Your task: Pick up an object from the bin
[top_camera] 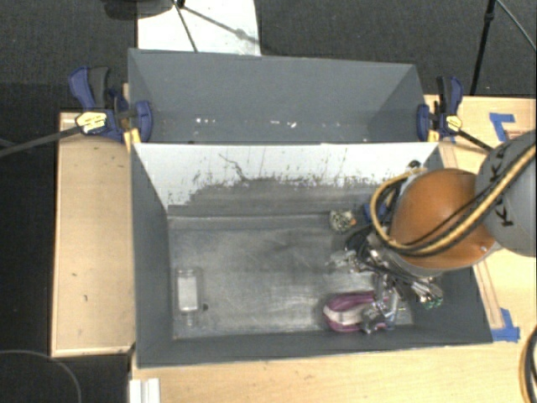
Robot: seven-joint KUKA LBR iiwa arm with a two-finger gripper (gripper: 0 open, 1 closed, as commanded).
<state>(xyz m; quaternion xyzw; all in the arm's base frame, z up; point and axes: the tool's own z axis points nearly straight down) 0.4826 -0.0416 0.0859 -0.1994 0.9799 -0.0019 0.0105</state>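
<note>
My end effector (382, 309) is low in the front right corner of the grey metal bin (252, 259), right against the right end of a purple and white rounded object (342, 313) on the floor. I cannot tell whether it is wide or narrow. Behind it, 1 small pale lump (340, 219) lies by the back wall. 1 clear plastic block (186, 290) lies well apart at front left.

1. You could not see the right end of the purple and white thing (342, 314) at the bin's (151, 250) front right, because the gripper (382, 309) covered it.
2. The orange cover (440, 217) hid the floor beneath it from you.
3. The pale bit (341, 220) near the back wall was too small for you to name.
</note>
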